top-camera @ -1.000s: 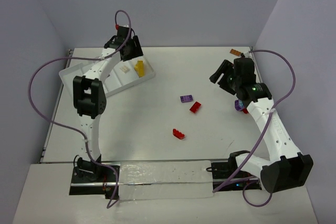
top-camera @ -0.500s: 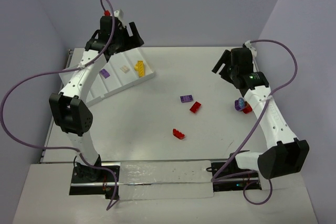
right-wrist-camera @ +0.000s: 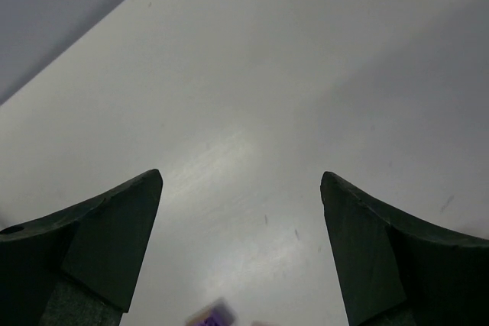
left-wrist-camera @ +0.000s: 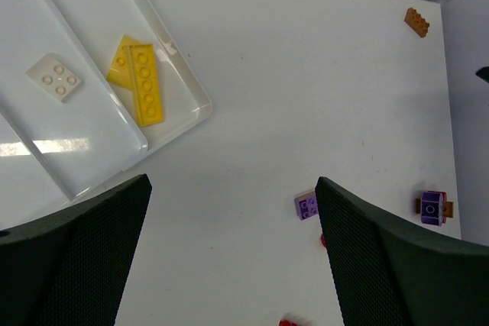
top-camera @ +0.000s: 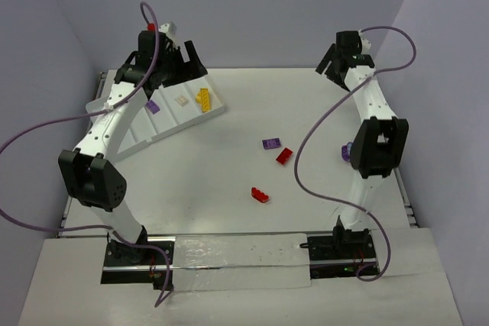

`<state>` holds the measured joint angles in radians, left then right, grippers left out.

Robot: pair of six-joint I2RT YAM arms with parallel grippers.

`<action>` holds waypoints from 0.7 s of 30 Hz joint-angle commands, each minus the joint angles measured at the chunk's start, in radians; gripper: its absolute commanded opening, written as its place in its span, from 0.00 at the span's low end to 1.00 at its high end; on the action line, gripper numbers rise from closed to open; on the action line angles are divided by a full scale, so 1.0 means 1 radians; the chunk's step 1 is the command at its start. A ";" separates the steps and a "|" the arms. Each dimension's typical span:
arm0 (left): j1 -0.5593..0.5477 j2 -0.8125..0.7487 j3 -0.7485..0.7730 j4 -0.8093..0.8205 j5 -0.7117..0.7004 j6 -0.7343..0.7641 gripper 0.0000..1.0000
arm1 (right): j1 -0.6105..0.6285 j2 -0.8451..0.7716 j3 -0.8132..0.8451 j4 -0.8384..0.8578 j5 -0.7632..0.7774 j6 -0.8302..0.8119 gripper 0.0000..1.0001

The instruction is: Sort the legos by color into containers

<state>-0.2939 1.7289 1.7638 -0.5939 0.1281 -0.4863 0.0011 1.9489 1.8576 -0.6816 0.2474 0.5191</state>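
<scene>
Gaping wide, the left pincer [left-wrist-camera: 231, 188] hangs over the tray [left-wrist-camera: 99, 131] with yellow legos [left-wrist-camera: 141, 82]; right pincer [right-wrist-camera: 241, 179] gapes too.

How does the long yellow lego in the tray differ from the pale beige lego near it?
Colour: the long yellow lego is bright yellow, the pale beige lego almost white. Shape: the yellow one is a narrow strip, the beige one a small square with four studs. Company: the yellow one lies against a second yellow piece, the beige one alone in the next compartment. Both lie flat, studs up, in the white tray.
</scene>
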 commanded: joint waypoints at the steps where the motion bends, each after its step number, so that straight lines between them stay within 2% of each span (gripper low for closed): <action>1: -0.005 -0.087 -0.022 0.038 -0.052 -0.002 0.96 | -0.051 0.216 0.241 -0.085 0.048 -0.078 0.92; 8: -0.005 -0.146 -0.073 0.068 -0.105 -0.015 0.96 | -0.089 0.432 0.482 -0.092 0.088 -0.066 0.93; 15: -0.004 -0.204 -0.147 0.134 -0.164 -0.001 0.96 | -0.107 0.494 0.461 0.114 0.076 -0.014 0.91; 21: -0.004 -0.201 -0.164 0.141 -0.205 -0.002 0.96 | -0.110 0.569 0.537 0.248 0.050 0.012 0.90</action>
<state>-0.2939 1.5652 1.6101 -0.5143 -0.0279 -0.4931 -0.0991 2.4692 2.3092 -0.5956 0.2983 0.4994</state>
